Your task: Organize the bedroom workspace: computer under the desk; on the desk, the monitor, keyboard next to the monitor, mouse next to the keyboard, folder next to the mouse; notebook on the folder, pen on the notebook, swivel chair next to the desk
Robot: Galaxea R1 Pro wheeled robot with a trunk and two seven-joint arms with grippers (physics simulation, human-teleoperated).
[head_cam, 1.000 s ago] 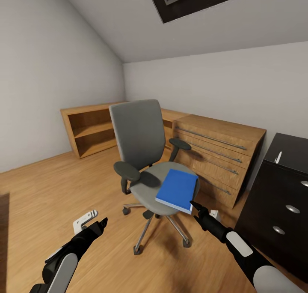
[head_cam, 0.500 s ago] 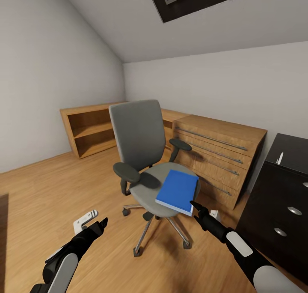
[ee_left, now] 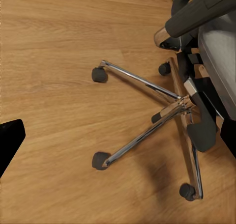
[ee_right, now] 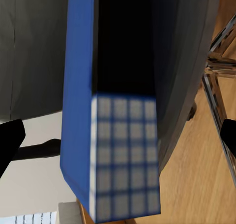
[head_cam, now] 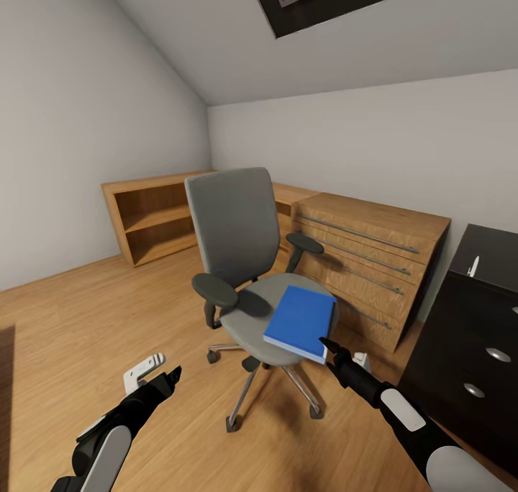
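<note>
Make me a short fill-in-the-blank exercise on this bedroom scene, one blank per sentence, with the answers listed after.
1. The blue folder lies on the seat of the ____.
2. The right gripper is nearest the folder's ____ corner.
3. The wooden dresser stands behind the chair, against the ____.
4. The swivel chair's chrome base stands on a ____ floor.

Answers: swivel chair; front; wall; wooden

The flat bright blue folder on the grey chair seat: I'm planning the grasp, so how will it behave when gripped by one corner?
The flat bright blue folder looks rigid and flat, so it probably won't droop. Its smooth covers may slip on the grey upholstered seat. The chrome castor base could roll if the right gripper pushes.
</note>
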